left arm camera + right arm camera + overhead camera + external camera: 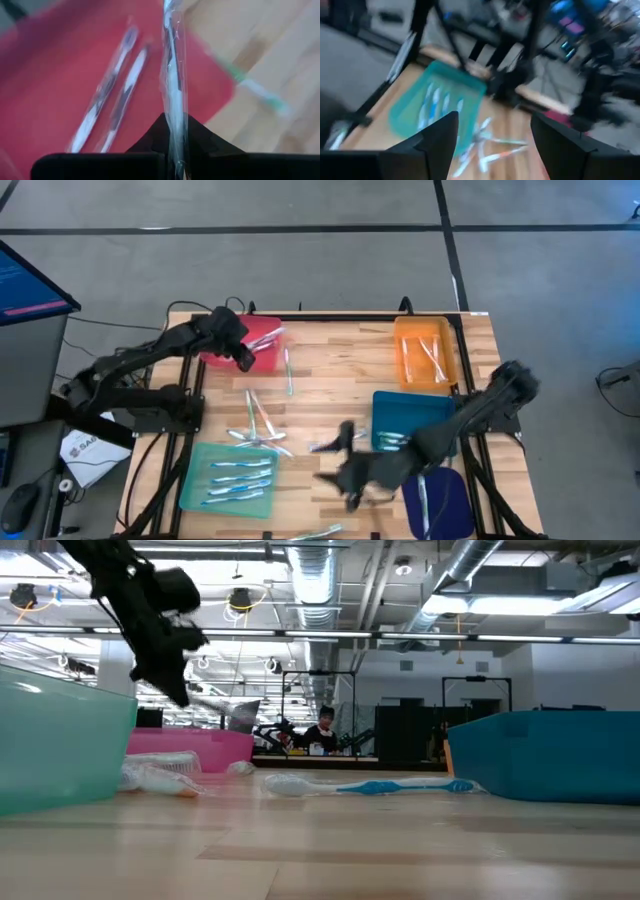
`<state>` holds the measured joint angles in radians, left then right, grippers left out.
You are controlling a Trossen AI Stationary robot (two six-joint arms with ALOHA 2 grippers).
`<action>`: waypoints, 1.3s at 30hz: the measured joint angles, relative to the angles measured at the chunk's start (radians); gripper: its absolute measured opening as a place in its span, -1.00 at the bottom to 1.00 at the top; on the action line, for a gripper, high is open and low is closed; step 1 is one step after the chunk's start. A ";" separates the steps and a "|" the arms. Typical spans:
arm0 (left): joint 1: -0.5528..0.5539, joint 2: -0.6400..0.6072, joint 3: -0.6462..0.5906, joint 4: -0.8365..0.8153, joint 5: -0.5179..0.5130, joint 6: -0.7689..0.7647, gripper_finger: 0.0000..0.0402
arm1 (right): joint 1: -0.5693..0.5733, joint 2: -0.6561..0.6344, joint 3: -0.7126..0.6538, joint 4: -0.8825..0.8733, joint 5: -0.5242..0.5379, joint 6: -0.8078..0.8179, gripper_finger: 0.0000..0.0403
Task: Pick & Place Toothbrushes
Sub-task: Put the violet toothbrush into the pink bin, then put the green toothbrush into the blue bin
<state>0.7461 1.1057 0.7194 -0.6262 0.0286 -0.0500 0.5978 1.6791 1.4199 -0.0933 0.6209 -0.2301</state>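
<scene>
- Clear film wrapper shows between the fingers of my left pincer (172,150): it is pinched tight on a wrapped toothbrush (172,75), which runs straight out ahead of the fingertips.
- Under that held brush lies the pink tray (45,90), with two more wrapped brushes (112,95) already lying in it side by side. From above, the left pincer (243,358) sits at the tray's bench-side edge, and the held brush reaches back over the tray.
- My read: the step in hand is the drop into the pink tray (262,342). To do it well I would bring the whole brush over the red floor, keep it roughly parallel to the two inside, go low, then release, so it cannot bounce over the rim.
- Risk: the film may cling to a finger; lift away slowly.
- A green-handled brush (260,90) lies loose on the bench (330,380) just beyond the tray; I must not sweep it.
- Right pincer (345,450) hangs wide and empty above the bench middle, near the loose pile of brushes (255,430), between the teal tray (195,480) and the blue tray (400,410).
- I would hold the right arm still until the left is clear.
</scene>
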 joint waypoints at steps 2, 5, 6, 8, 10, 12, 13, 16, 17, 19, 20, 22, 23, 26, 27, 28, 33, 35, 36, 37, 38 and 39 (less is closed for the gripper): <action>0.024 0.055 0.000 0.001 -0.032 0.009 -0.92 | -0.017 -0.114 -0.144 0.156 -0.024 -0.009 0.22; 0.048 0.122 0.001 0.013 -0.058 0.017 -0.92 | -0.030 -0.249 -0.305 0.295 -0.108 -0.015 0.22; 0.049 0.140 0.001 0.011 -0.059 0.019 -0.92 | -0.030 -0.276 -0.343 0.322 -0.135 -0.016 0.22; 0.048 0.165 0.001 0.008 -0.066 0.018 -0.92 | -0.026 -0.314 -0.401 0.351 -0.155 -0.017 0.22; 0.047 0.176 -0.001 0.003 -0.078 0.018 -0.92 | -0.018 -0.334 -0.430 0.375 -0.156 -0.017 0.22; 0.048 0.184 0.000 0.009 -0.085 0.019 -0.92 | -0.016 -0.340 -0.432 0.377 -0.156 -0.017 0.22; 0.051 0.185 0.000 0.006 -0.085 0.019 -0.92 | -0.016 -0.340 -0.432 0.378 -0.156 -0.019 0.22; 0.052 0.185 0.000 -0.001 -0.075 0.019 -0.92 | -0.016 -0.340 -0.432 0.382 -0.155 -0.023 0.22; 0.052 0.185 0.000 -0.011 -0.074 0.018 -0.91 | -0.016 -0.340 -0.432 0.382 -0.155 -0.020 0.22; 0.052 0.185 0.000 -0.026 -0.076 0.015 -0.84 | -0.016 -0.339 -0.432 0.381 -0.155 -0.016 0.22; 0.051 0.185 0.000 -0.026 -0.081 0.014 -0.78 | -0.016 -0.339 -0.432 0.381 -0.155 -0.016 0.22; 0.046 0.184 0.000 -0.027 -0.086 0.014 -0.67 | -0.016 -0.339 -0.432 0.381 -0.155 -0.016 0.22; 0.046 0.184 0.000 -0.030 -0.086 0.014 -0.63 | -0.016 -0.339 -0.432 0.381 -0.155 -0.016 0.22; 0.046 0.184 0.000 -0.048 -0.122 0.008 -0.54 | -0.016 -0.339 -0.432 0.384 -0.155 -0.008 0.22; 0.046 0.184 0.000 -0.055 -0.146 0.008 -0.52 | -0.016 -0.339 -0.432 0.386 -0.155 -0.007 0.22; 0.046 0.184 0.000 -0.063 -0.173 0.007 -0.51 | -0.016 -0.339 -0.432 0.387 -0.156 -0.005 0.22; 0.048 0.184 0.000 -0.121 -0.329 -0.007 -0.48 | -0.016 -0.338 -0.432 0.394 -0.183 0.003 0.22; 0.047 0.184 0.000 -0.136 -0.340 -0.010 -0.48 | -0.016 -0.338 -0.432 0.396 -0.190 0.007 0.22; 0.046 0.184 0.000 -0.139 -0.338 -0.017 -0.48 | -0.016 -0.338 -0.432 0.396 -0.193 0.007 0.22; 0.042 0.183 0.000 -0.143 -0.335 -0.030 -0.48 | -0.016 -0.338 -0.432 0.396 -0.194 0.006 0.22; 0.037 0.179 0.000 -0.147 -0.335 -0.038 -0.48 | -0.016 -0.338 -0.432 0.396 -0.194 0.006 0.22; 0.033 0.172 0.000 -0.149 -0.334 -0.042 -0.48 | -0.016 -0.338 -0.432 0.396 -0.194 0.006 0.22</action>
<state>0.7787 1.2781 0.7193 -0.7750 -0.3054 -0.0918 0.5819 1.3407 0.9878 0.3026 0.4271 -0.2238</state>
